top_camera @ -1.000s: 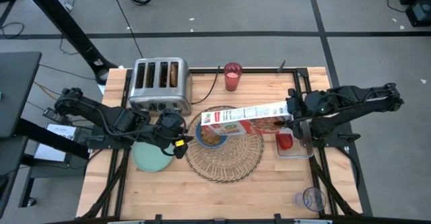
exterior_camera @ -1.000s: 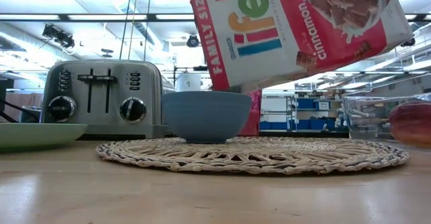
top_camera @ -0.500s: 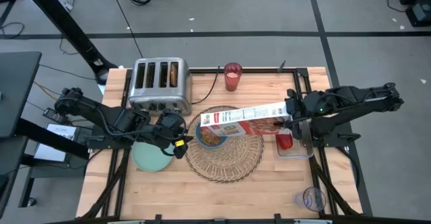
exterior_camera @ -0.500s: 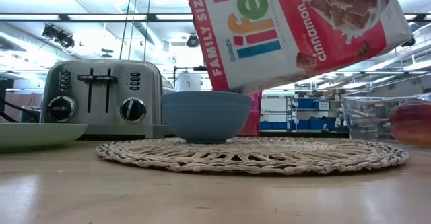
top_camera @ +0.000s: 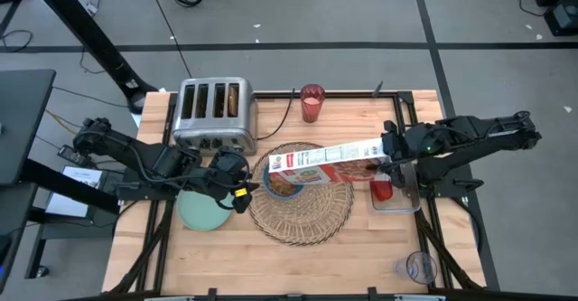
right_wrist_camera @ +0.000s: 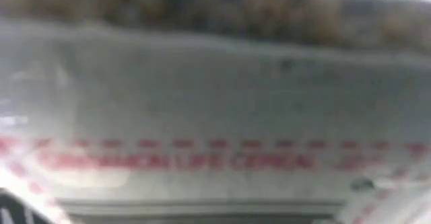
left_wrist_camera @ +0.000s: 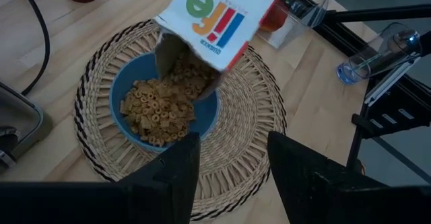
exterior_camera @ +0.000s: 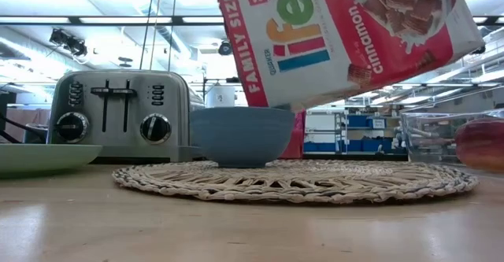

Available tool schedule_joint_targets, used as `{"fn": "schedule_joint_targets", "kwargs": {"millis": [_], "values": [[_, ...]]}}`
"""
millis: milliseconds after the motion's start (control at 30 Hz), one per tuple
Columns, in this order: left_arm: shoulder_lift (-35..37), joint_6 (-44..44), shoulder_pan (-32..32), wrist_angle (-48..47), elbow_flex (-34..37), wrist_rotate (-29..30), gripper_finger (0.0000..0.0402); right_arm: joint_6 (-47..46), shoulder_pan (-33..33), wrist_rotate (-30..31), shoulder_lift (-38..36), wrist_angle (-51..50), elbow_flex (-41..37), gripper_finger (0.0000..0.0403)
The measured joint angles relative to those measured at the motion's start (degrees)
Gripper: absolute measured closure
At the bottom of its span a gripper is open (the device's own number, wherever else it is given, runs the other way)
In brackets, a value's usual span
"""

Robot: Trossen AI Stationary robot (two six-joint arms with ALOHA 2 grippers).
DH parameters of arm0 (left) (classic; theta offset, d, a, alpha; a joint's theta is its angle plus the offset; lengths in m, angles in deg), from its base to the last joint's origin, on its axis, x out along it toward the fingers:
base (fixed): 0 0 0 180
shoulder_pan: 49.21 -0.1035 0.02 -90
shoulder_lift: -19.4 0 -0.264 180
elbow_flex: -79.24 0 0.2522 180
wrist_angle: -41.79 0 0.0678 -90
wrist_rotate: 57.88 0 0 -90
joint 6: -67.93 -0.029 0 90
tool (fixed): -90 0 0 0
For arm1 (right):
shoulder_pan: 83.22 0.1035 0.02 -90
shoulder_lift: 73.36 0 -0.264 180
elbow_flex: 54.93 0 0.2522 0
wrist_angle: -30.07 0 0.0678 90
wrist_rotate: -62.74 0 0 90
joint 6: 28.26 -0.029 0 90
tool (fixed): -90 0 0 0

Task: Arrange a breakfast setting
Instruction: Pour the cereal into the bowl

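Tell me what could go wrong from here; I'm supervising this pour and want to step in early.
The bowl already holds a heap of cereal, and the box in the right gripper is tipped over it: it may overflow onto the placemat. The box mouth hangs near the bowl's rim, so pieces could miss.

A silver toaster [top_camera: 214, 111] stands at the bench's [top_camera: 361, 247] far left, its black cord [top_camera: 282, 120] trailing right. A tilted cereal box [top_camera: 330, 159] hangs above the middle. A clear tray [top_camera: 397, 197] sits right; a glass [top_camera: 417, 267] stands off the near-right corner.
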Motion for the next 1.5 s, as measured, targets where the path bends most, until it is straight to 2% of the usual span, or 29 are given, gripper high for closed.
{"fn": "schedule_joint_targets", "kwargs": {"millis": [433,767,1067,1500], "values": [[0.0,0.34,0.0,0.02,0.0,0.01,0.0222,0.18,-0.39,-0.18,-0.39,-0.53,0.0,0.0163],[0.17,2.55,0.44,1.51,0.0,0.01,0.0222,0.15,-0.39,-0.18,-5.2,-1.76,0.0,0.017],[0.17,2.95,0.31,1.66,0.0,0.04,0.0222,0.46,-0.36,-2.81,-4.59,-3.26,0.0,0.0171],[0.17,2.34,0.31,2.81,0.0,0.06,0.0222,0.35,-0.36,-2.48,-4.77,-3.13,0.0,0.0171]]}}
